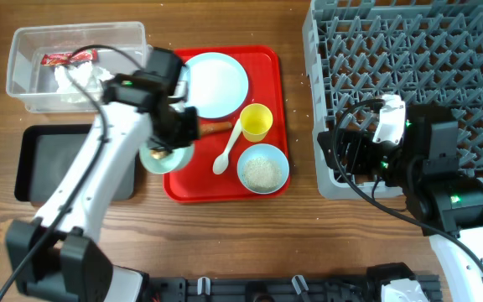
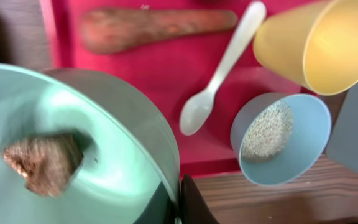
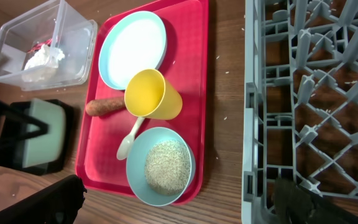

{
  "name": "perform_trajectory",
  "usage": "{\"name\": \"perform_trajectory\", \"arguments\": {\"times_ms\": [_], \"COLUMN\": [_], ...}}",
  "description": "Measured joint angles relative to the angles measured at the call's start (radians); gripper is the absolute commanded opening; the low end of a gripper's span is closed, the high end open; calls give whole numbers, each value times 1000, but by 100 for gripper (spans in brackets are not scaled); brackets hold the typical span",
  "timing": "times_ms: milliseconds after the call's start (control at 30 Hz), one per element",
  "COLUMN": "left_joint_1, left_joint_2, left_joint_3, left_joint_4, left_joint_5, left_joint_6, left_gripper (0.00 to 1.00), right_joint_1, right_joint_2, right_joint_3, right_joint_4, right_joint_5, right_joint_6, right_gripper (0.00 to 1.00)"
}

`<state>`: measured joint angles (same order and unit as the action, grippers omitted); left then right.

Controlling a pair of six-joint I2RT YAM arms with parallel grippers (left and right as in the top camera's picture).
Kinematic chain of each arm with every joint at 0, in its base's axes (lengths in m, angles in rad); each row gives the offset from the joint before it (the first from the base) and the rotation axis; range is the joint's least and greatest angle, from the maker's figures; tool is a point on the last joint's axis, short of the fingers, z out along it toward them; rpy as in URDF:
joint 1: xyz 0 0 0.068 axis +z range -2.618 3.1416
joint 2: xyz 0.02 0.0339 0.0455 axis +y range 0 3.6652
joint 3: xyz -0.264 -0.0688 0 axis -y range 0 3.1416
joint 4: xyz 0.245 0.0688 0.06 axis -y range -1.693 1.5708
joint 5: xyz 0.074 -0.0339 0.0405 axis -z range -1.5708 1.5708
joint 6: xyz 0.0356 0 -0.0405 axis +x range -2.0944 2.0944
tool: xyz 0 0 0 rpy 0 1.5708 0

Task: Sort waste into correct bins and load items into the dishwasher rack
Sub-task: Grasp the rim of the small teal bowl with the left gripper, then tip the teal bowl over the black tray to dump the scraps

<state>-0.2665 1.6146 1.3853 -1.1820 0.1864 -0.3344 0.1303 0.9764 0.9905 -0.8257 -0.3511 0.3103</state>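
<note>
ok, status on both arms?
Left gripper shut on bowl, brown scrap inside, beside black tray. Right gripper open, empty, at rack edge. Rice bowl, cup, spoon, plate, carrot on red tray.

- Brown wooden table (image 1: 300, 243), matt, with visible grain.
- Smooth, glossy plastic red tray (image 1: 268, 92).
- See-through plastic clear tub (image 1: 19, 94).
- Matt grey plastic rack (image 1: 409, 42).
- Shiny white plastic spoon (image 2: 219, 78).
- Smooth, slightly glossy bowl (image 2: 135, 137).
- Rough, brown food scrap (image 2: 42, 162).

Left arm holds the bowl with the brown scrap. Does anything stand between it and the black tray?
Nothing visible. The bowl hangs at the red tray's left edge, and the black tray lies just beyond. Only the left arm crosses above it.
</note>
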Motion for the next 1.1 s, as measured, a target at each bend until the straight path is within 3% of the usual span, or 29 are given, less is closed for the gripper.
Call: {"name": "perform_trajectory", "arguments": {"times_ms": [267,433,600,833,1100], "left_joint_1": [373,629,861,1028,1104], "left_joint_2": [-14,-1,125,261,283], "left_joint_3": [0,0,0,0,0], "left_joint_4": [-37,15,10,-98,-140], "left_joint_5": [227,479,747,983,1077], "left_joint_6": [185,331,469,557,566], "left_gripper": [4,4,4,4,4], "right_joint_1": [0,0,0,0,0], "right_joint_2": [0,0,0,0,0], "right_joint_3": [0,0,0,0,0], "right_joint_4": [0,2,0,-2,-2], "right_joint_5": [0,0,1,1,1], "right_joint_6": [0,0,0,0,0], "right_gripper": [99,100,100,100,100]}}
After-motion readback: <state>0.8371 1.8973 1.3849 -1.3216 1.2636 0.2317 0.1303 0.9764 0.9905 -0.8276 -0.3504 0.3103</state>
